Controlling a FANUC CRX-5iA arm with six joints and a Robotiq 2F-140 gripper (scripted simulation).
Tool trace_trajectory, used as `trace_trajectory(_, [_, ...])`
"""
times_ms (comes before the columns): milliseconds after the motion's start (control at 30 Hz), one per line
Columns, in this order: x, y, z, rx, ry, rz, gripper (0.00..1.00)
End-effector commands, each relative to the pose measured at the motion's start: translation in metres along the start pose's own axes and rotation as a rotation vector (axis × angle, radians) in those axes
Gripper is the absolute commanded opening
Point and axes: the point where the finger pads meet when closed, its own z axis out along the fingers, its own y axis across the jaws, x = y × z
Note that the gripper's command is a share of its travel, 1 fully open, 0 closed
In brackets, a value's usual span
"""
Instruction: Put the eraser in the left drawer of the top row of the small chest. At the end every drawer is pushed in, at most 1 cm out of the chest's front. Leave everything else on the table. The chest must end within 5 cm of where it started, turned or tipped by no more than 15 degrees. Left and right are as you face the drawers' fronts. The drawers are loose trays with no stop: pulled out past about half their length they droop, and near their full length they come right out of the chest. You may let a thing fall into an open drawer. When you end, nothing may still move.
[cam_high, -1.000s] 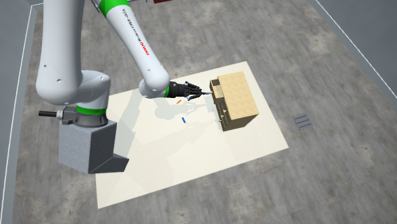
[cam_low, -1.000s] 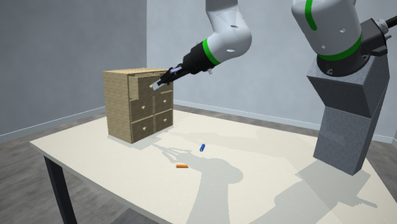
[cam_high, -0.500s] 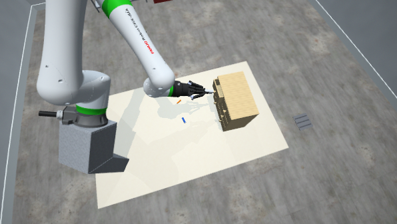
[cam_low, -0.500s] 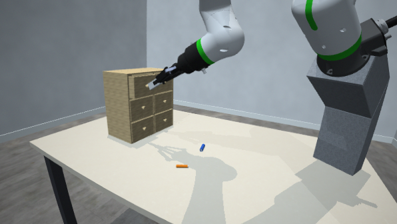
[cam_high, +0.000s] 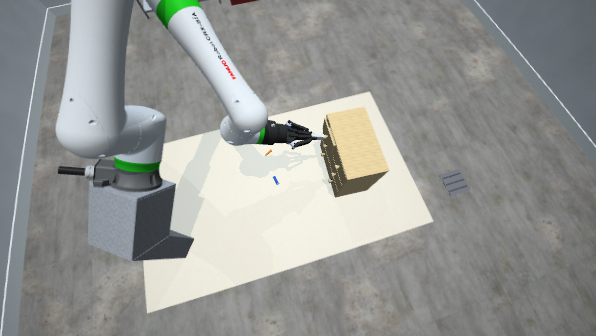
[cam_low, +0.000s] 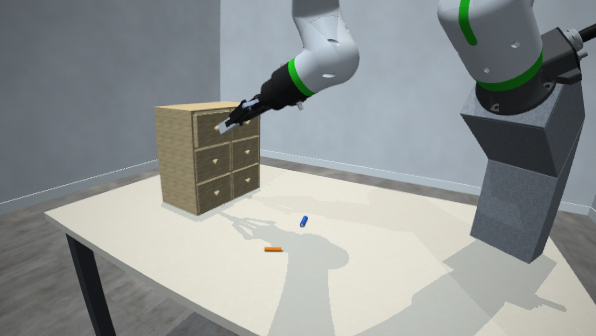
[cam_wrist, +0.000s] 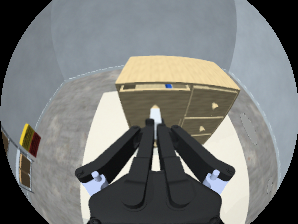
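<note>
The small chest (cam_high: 357, 142) (cam_low: 176, 155) (cam_wrist: 172, 70) stands upright on the table. Its top-row left drawer (cam_low: 205, 135) (cam_wrist: 137, 102) is almost in, its front standing slightly proud; a narrow opening shows above it in the wrist view. Through this opening a small blue piece (cam_wrist: 168, 86) is visible inside, apparently the eraser, mostly hidden by the drawer front. The other drawers look pushed in. My gripper (cam_high: 321, 136) (cam_low: 223, 128) (cam_wrist: 155, 115) is shut and empty, its fingertips at the top-left drawer's front by the knob, seemingly touching it.
A blue cylinder (cam_high: 276, 180) (cam_low: 304, 221) and an orange cylinder (cam_high: 268, 152) (cam_low: 273, 249) lie on the table (cam_high: 225, 255) (cam_low: 150, 250) in front of the chest, between it and the robot's base. The arm reaches over them.
</note>
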Motion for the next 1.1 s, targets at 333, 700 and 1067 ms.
trace_trajectory(333, [0.0038, 0.0002, 0.0061, 0.0, 0.0, 0.0, 0.0])
trace_trajectory(700, [0.0046, 0.0001, 0.0075, 0.0, 0.0, 0.0, 0.0])
trace_trajectory(1067, [0.0046, 0.0001, 0.0075, 0.0, 0.0, 0.0, 0.0])
